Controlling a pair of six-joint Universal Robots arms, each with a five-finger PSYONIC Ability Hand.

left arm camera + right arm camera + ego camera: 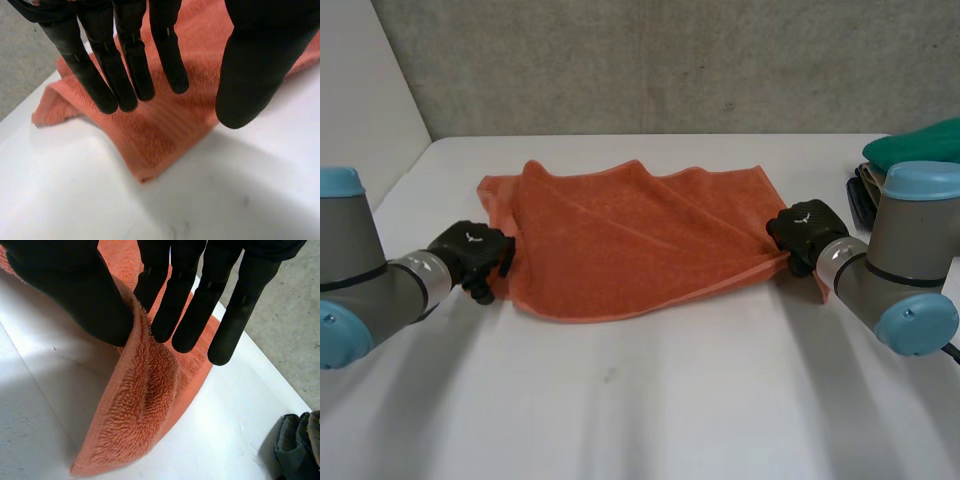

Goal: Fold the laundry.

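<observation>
The orange towel (630, 240) is lying on the white table (670, 400), midway between the left and right edges and nearer the far edge. Its long axis is running left to right, parallel to the far edge, and an upper layer is lying folded at a slant across it.

The left hand (470, 255) is sitting at the towel's left short edge, close to its near-left corner. The right hand (807, 232) is sitting at the near-right corner, which is standing lifted off the table.

The left wrist view is showing the left hand (125, 65) spread: the fingers are straight and the thumb (250, 80) is well apart. The towel (165, 125) corner is lying flat beneath them, pointing past the fingertips.

The right wrist view is showing the right hand (75, 285) pinching the raised towel (140, 410) edge between the thumb and straight fingers (190, 305). A dark cloth (295, 445) is lying beside the table's edge. In the head view, a green cloth (920, 145) is resting at the right edge.
</observation>
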